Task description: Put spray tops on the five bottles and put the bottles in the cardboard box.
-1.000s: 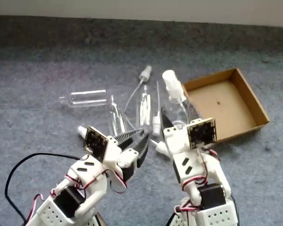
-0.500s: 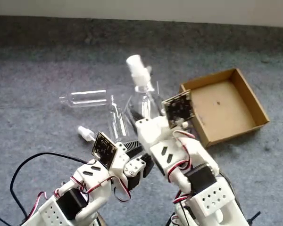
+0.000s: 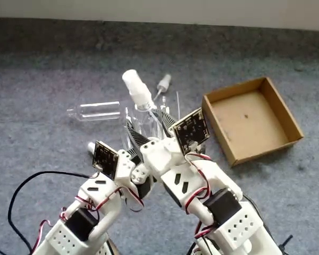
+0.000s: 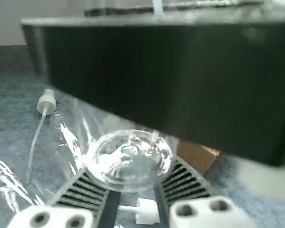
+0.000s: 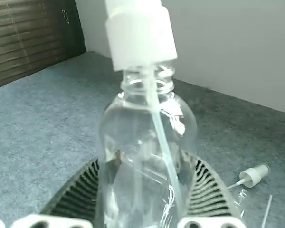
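- The carpet (image 3: 42, 79) is grey-blue with a fine fleck.
- The cardboard box (image 3: 250, 119) is plain tan-brown.
- The bottle (image 5: 147, 118) in the right gripper (image 5: 147, 164) is clear, and its spray top (image 5: 140, 31) is white.
- That gripper's fingers (image 5: 71, 194) are black and ribbed.
- Both arms, right (image 3: 202, 180) and left (image 3: 95, 207), are white, with red wires (image 3: 198, 158).
- The loose bottle (image 3: 95, 110) is clear.
- The loose spray top (image 3: 164, 82) is white.
- The cable (image 3: 21, 191) is black.

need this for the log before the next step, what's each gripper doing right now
Right gripper: shut on the clear bottle with a white spray top.
Left gripper: at that bottle's base; shut.
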Controlling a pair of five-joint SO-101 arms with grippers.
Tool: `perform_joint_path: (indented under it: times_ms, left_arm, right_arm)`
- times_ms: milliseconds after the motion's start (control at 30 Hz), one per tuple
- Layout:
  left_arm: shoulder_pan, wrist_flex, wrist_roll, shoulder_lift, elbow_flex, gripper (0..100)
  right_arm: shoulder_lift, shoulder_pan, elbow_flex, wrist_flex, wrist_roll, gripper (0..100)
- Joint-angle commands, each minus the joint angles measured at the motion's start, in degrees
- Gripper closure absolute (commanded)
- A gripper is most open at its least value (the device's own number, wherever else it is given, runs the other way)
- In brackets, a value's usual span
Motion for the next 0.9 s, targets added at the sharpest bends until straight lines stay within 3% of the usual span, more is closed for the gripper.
perform_joint_path:
  times_ms: [0, 267, 600, 767, 867]
  left_arm:
    - [-4.26, -5.98, -0.18, -0.66, 0.57, 99]
    - [-6.02, -6.59, -0.18, -0.66, 0.75, 99]
    - [8.22, -0.97, -0.53, -0.66, -0.31, 99]
    - [10.51, 0.53, -0.44, -0.66, -2.42, 99]
    - [14.64, 5.80, -0.26, -0.66, -4.44, 99]
  right_arm:
    - [0.22, 0.13, -2.51, 0.75, -0.18, 91.8]
    - [0.13, 4.53, -3.03, 6.73, -0.09, 91.8]
    - [0.22, 6.11, -2.95, 2.95, 0.35, 91.8]
    - [0.22, 6.02, -2.59, 2.95, 10.73, 91.8]
    - [0.22, 6.02, -2.59, 2.95, 11.16, 91.8]
